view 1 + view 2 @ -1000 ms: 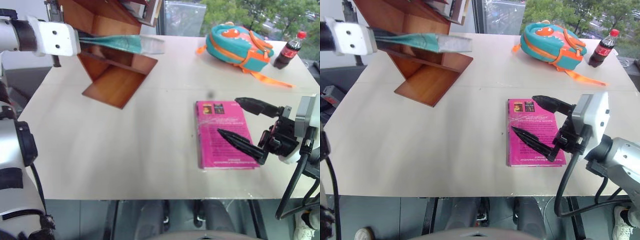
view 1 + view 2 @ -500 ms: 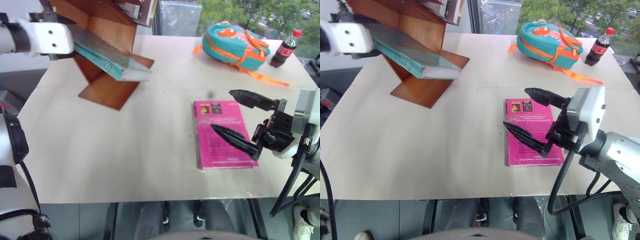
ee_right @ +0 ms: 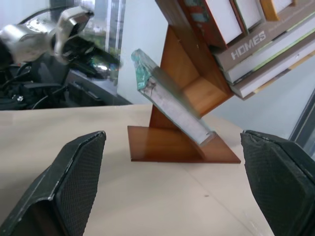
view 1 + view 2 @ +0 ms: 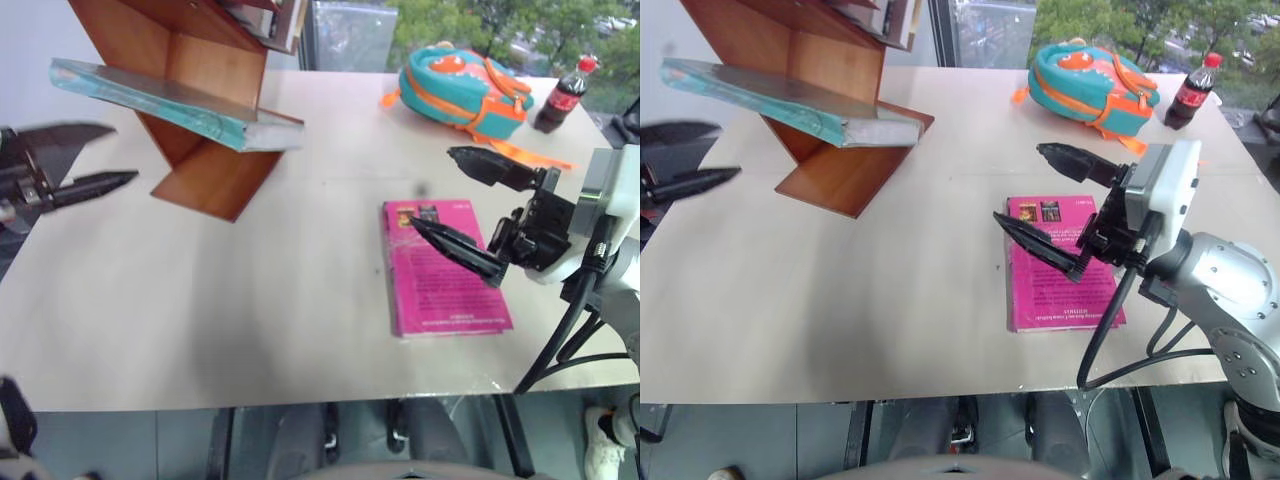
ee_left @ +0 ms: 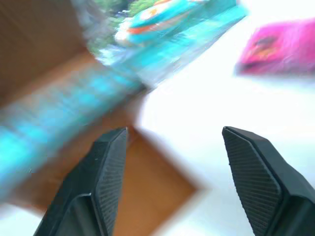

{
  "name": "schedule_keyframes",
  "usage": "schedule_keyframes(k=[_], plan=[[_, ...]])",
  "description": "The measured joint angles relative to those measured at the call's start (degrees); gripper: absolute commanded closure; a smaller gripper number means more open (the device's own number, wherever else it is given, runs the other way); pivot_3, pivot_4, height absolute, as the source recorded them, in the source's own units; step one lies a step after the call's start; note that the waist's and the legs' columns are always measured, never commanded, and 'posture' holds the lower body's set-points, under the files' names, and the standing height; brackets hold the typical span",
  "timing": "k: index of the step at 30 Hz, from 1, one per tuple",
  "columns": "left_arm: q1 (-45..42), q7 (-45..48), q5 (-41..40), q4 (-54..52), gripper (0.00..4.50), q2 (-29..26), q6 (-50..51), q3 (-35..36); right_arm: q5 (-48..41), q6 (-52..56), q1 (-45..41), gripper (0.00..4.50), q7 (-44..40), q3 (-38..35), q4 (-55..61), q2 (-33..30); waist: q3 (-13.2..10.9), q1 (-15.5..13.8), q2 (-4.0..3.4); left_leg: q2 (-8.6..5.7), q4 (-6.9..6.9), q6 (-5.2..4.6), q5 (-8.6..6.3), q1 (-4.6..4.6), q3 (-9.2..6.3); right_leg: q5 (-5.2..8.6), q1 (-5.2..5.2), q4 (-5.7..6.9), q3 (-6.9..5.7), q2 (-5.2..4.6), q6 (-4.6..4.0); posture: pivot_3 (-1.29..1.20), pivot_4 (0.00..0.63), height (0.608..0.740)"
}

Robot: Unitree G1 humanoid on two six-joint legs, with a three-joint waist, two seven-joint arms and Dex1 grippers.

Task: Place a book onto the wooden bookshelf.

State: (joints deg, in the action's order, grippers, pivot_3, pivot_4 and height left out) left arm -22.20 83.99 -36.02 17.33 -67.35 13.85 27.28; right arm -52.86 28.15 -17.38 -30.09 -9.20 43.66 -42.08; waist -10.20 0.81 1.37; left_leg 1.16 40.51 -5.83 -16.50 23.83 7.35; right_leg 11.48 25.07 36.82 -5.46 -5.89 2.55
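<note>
1. You can see the book point(image 4: 170, 100) lying on a sloped board of the wooden bookshelf point(image 4: 200, 60). Its lower end sticks out past the open edge of the shelf, toward the pink book, and its upper end juts out past the shelf on the side away from the pink book.
2. I judge the board carries its weight, which is why it rests there with nothing holding it.
3. Your left gripper point(image 4: 85, 165) hangs beside the bookshelf, clear of the book, with its fingers apart and nothing between them. That gap suggests the book is released but still needs pushing in.
4. Your right gripper point(image 4: 1040, 195) hovers well apart from the bookshelf, above the upper end of the pink book point(image 4: 1060, 265) that lies flat on the table point(image 4: 250, 300). Its fingers are spread wide and empty, one over the cover and one past the edge.
5. Other books point(image 3: 256, 44) are stacked in the compartment above the teal one.
6. The backpack point(image 4: 460, 80) and cola bottle point(image 4: 562, 95) sit far from the bookshelf, out of the way.
</note>
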Motion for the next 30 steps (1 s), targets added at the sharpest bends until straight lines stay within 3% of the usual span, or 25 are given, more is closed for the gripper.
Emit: schedule_keyframes(k=[3, 4, 6, 11, 15, 19, 24, 30], plan=[[6.12, -5.53, -7.44, -12.93, 3.89, 4.90, 10.49, 3.86, 0.11, 0.17, -0.03, 0.00, -0.71, -0.11, -0.31, -0.01, 0.03, -0.62, -0.12, -0.04, 0.01, 0.04, 0.01, -0.17, -0.13, 0.01, -0.26, -0.03, -0.06, -0.05, -0.02, 0.00, 0.150, 0.740], [7.89, -11.59, -10.40, -21.63, 4.40, 11.46, 13.15, 3.04, 0.09, 0.32, 0.02, 0.00, -0.75, -0.35, -0.29, -0.16, 0.14, -1.03, -0.34, -0.12, 0.00, 0.05, 0.00, -0.28, -0.18, -0.01, -0.38, -0.06, -0.05, -0.10, -0.04, 0.00, 0.150, 0.740], [8.84, -13.72, -11.40, -24.96, 4.46, 13.79, 14.13, 0.60, 0.07, 0.38, 0.08, 0.00, -0.77, -0.38, -0.24, -0.20, 0.12, -1.16, -0.29, -0.14, 0.01, 0.14, -0.01, -0.27, -0.20, -0.02, -0.38, -0.03, -0.07, -0.09, -0.05, 0.00, 0.150, 0.740], [2.00, -38.00, 1.32, -31.98, 4.46, 42.42, 5.90, -15.91, -0.65, 1.45, 2.27, 0.00, 0.66, -3.35, 1.53, -1.79, 0.19, -2.85, -0.24, -0.28, 0.05, 0.13, 0.07, -0.75, -0.33, -0.10, -1.05, -0.05, -0.15, -0.09, -0.04, 0.00, 0.150, 0.740], [-2.62, -49.83, 11.18, -30.66, 4.46, 53.49, -1.76, -22.11, -2.11, 2.31, 4.93, 0.00, 2.61, -7.06, 4.62, -3.20, 0.25, -2.12, -0.15, -0.24, -0.04, 0.12, 0.06, -0.96, -0.25, -0.09, -1.13, -0.08, 0.01, -0.08, -0.04, 0.00, 0.150, 0.740], [-6.43, -63.96, 20.32, -25.24, 4.46, 60.62, -7.49, -22.63, -2.92, 2.91, 6.43, 0.00, 4.25, -8.49, 5.74, -3.81, 0.27, -1.67, -0.17, -0.17, -0.08, 0.11, 0.07, -0.98, -0.29, -0.08, -1.13, -0.08, 0.06, -0.08, -0.04, 0.00, 0.150, 0.740], [-7.40, -74.77, 24.03, -22.79, 4.46, 62.19, -9.38, -19.51, -3.62, 2.93, 6.93, 0.00, 5.10, -9.39, 6.78, -4.31, 0.27, -1.55, -0.18, -0.15, -0.08, 0.09, 0.06, -0.97, -0.29, -0.08, -1.12, -0.09, 0.02, -0.10, -0.04, 0.00, 0.150, 0.740], [-6.35, -72.32, 20.82, -23.21, 4.46, 59.85, -8.93, -18.40, -3.58, 3.14, 7.52, 0.00, 5.24, -9.57, 6.56, -5.04, 0.27, -1.47, -0.18, 0.02, -0.08, 0.11, 0.05, -1.02, -0.25, -0.08, -1.10, -0.07, -0.05, -0.12, -0.05, 0.00, 0.150, 0.740]])
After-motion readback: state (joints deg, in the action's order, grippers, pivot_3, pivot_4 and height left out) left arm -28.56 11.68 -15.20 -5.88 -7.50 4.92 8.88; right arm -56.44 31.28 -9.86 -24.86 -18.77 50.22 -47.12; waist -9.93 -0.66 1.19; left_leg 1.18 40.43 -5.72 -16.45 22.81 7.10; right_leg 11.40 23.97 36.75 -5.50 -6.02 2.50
